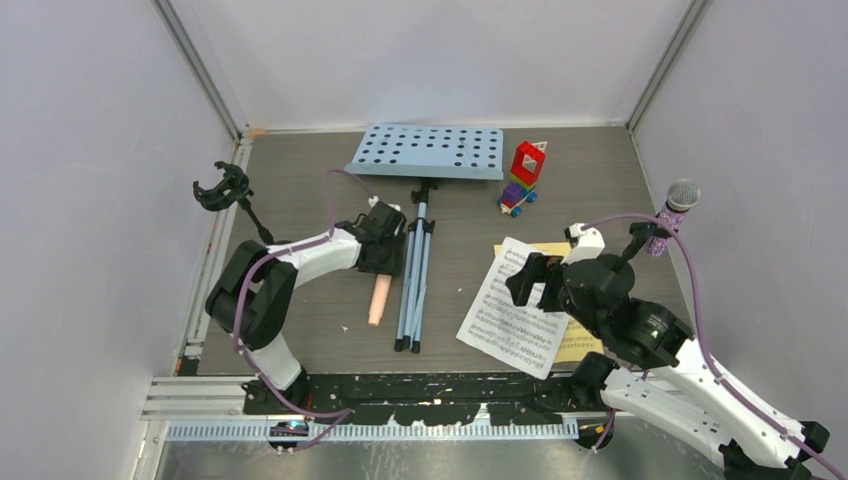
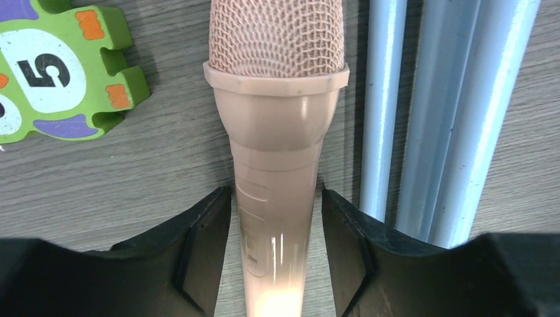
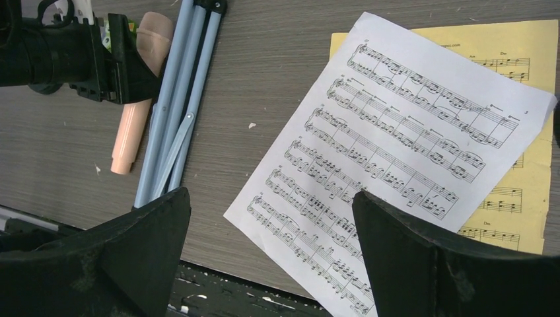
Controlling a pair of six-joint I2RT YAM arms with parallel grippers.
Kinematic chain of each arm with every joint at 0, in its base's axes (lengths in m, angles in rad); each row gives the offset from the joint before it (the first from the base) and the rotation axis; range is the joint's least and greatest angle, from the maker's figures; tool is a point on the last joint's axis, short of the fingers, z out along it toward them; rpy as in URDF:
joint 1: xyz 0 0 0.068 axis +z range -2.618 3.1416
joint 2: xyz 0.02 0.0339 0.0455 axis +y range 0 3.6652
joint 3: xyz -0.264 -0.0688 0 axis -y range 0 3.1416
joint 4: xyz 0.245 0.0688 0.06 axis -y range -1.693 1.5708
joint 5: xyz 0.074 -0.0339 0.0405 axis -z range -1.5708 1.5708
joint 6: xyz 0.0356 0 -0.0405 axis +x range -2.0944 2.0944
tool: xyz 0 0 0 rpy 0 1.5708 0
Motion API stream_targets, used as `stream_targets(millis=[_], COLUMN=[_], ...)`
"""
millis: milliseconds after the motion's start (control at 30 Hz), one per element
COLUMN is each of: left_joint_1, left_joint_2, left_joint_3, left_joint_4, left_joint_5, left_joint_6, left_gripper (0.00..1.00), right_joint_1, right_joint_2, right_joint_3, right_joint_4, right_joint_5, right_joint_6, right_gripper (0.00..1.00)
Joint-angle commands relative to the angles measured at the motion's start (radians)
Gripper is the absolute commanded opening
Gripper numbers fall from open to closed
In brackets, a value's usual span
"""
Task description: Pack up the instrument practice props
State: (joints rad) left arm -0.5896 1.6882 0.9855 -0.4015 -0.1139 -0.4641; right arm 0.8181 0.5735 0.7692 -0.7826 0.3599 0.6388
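The left hand (image 2: 276, 198) is opening around the peach plastic microphone with a mesh head (image 2: 276, 125). One black finger sits on each side of its handle, and it lies flat on the grey wood-grain surface (image 1: 300, 170). Just beside it on the right lie the folded pale-blue metal tripod legs (image 2: 455, 119), running up to the pale-blue perforated music rack (image 1: 428, 150) at the far side. A green foam puzzle piece marked 5 (image 2: 59, 72) sits left of the microphone's head.

The right hand (image 3: 271, 197) is spread wide, gripping nothing, and hovers over the white printed score sheet (image 3: 396, 145), which overlaps the yellow score sheet (image 3: 522, 198). The purple glitter microphone (image 1: 668, 222) stands nearly upright near the right wall. A black clip-topped mic holder (image 1: 225, 190) stands near the left wall.
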Motion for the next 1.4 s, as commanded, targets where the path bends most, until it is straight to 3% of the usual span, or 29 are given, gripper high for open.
stream_targets(millis=[0, 433, 600, 767, 967, 1167, 1267, 1367], left_joint_1=[0.001, 0.001, -0.001, -0.02, -0.092, -0.284, -0.406, -0.452], left_joint_2=[-0.047, -0.241, -0.348, -0.502, -0.586, -0.476, -0.338, -0.139], left_joint_3=[-0.018, 0.061, 0.064, 0.009, 0.004, 0.043, 0.131, 0.285], left_joint_4=[-0.024, -0.105, -0.116, -0.013, 0.127, 0.439, 0.579, 0.654], left_joint_5=[-0.038, -0.045, -0.028, 0.0, 0.088, 0.084, 0.073, 0.108], left_joint_6=[0.0, 0.026, 0.025, 0.052, 0.16, 0.262, 0.35, 0.385], left_gripper=[0.55, 0.66, 0.69, 0.69, 0.71, 0.73, 0.76, 0.77], right_joint_1=[-0.002, -0.002, -0.002, -0.002, -0.002, -0.002, -0.002, -0.002], right_joint_2=[-0.019, 0.074, 0.108, 0.123, 0.04, -0.061, -0.085, -0.1], right_joint_3=[0.026, 0.206, 0.316, 0.42, 0.488, 0.569, 0.615, 0.626], right_joint_4=[-0.003, -0.092, -0.124, -0.168, -0.173, -0.168, -0.193, -0.217], right_joint_5=[0.034, 0.111, 0.235, 0.367, 0.365, 0.364, 0.362, 0.368], right_joint_6=[0.0, -0.181, -0.224, -0.196, -0.123, -0.117, -0.121, -0.129], right_gripper=[0.97, 0.97, 0.97, 0.96, 0.96, 0.96, 0.96, 0.96])
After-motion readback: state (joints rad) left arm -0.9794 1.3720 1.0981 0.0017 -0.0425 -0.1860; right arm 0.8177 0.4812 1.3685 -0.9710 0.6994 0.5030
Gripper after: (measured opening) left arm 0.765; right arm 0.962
